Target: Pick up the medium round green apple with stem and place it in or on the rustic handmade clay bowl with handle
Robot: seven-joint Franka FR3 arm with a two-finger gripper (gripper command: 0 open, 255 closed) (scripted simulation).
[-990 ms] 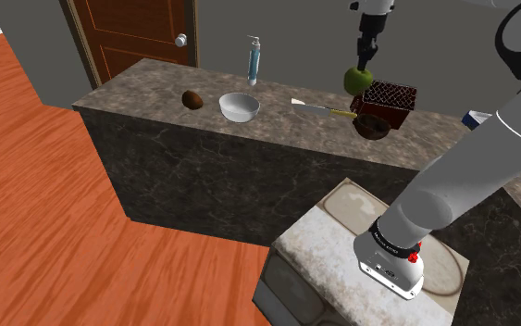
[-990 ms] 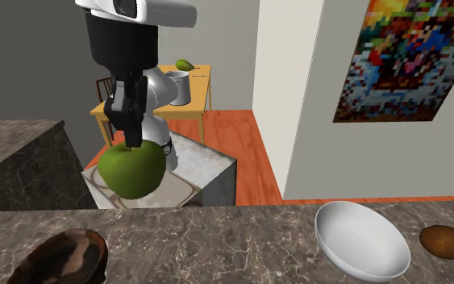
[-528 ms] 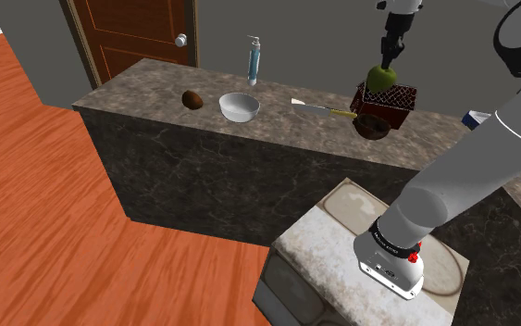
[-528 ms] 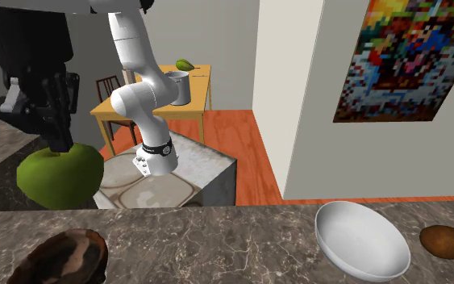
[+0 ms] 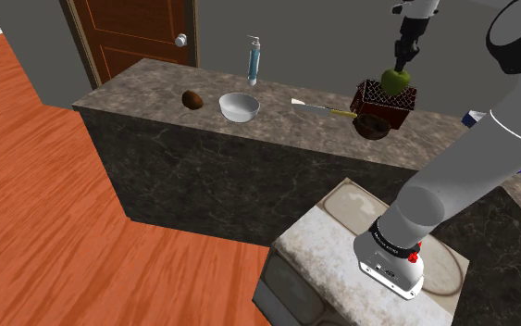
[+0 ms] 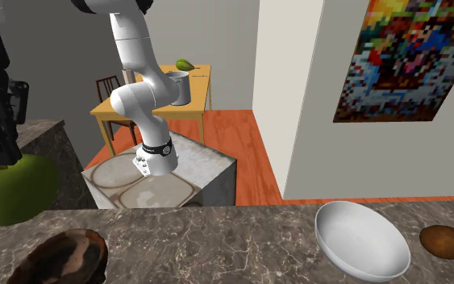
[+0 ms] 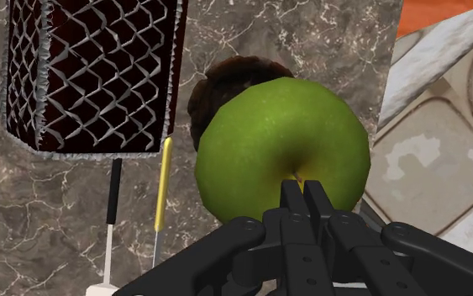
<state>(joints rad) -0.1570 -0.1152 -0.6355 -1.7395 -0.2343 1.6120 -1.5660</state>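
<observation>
- On the dark marble counter (image 5: 156,88): mesh basket (image 7: 91,76), with brown clay bowl (image 7: 226,80) just beside it.
- Green apple (image 7: 281,143) held in air over clay bowl, partly hiding it.
- Gripper (image 7: 303,189) fingers nearly together, clamped on apple's top.

shoulder view above stand (image 5: 316,243); second exterior faces arm (image 6: 134,98) across counter (image 6: 241,242).
</observation>
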